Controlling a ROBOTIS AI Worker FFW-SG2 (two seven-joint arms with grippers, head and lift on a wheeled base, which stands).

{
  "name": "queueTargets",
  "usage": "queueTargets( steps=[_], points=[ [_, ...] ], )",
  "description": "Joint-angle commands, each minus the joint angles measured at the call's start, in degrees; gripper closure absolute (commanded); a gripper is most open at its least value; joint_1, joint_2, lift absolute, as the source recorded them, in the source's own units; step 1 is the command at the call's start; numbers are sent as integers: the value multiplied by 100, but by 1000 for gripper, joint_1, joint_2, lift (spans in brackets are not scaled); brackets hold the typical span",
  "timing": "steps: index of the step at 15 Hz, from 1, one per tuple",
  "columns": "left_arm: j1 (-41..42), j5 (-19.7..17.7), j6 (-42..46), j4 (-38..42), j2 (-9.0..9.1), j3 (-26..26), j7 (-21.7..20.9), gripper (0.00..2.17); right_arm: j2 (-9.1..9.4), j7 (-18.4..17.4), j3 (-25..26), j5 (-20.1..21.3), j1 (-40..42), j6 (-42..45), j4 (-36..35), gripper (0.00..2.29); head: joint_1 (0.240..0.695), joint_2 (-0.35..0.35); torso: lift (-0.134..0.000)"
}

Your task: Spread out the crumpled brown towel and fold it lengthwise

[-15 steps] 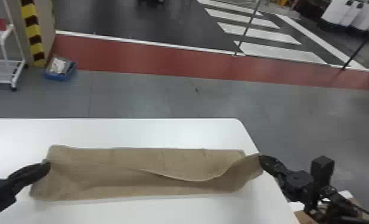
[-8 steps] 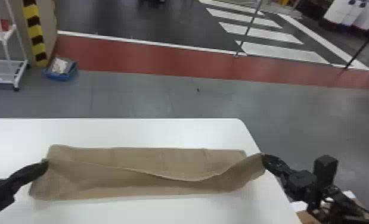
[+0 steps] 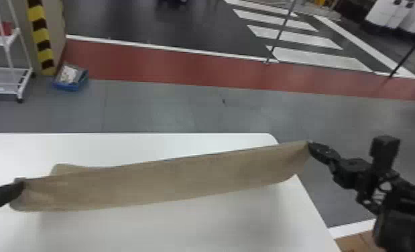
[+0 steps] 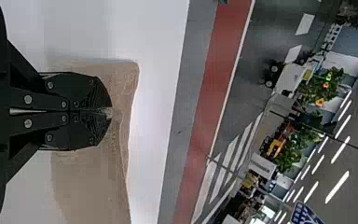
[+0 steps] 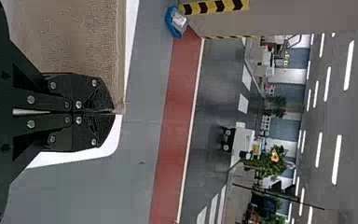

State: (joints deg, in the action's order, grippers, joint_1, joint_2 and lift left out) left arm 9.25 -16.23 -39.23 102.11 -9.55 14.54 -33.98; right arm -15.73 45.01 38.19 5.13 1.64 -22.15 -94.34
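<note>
Because the surface [image 3: 183,231] lies below the span between the fingers, it presumably serves as the laying-down area. The brown towel [image 3: 169,181] extends from the left fingers [image 3: 20,187] to the right fingers [image 3: 313,149]. Each pair is closed on one end of the upper edge, probably to keep that edge taut (uneven tension could skew the fold). Cloth behind the span is hidden; layer alignment cannot be confirmed. One far corner [image 3: 65,170] protrudes just beyond the left fingers. The pinched fabric is concealed between the fingertips.
</note>
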Motion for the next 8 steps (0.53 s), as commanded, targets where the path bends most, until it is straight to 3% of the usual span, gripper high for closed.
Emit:
queueTargets(
  steps=[1,4,8],
  points=[
    [-266,103,-11,-42,-21,136,14,1241,-1,-1,-365,515,-859,-259,407,1450,695,-311,0],
    [-1013,182,24,-648,-56,286,67,1241,34,-133,-884,805,-1588,-593,829,1450,695,-253,0],
    [-1980,252,341,-1501,-214,224,190,1241,131,-406,-1218,972,-2309,-664,1330,1450,695,-163,0]
  ],
)
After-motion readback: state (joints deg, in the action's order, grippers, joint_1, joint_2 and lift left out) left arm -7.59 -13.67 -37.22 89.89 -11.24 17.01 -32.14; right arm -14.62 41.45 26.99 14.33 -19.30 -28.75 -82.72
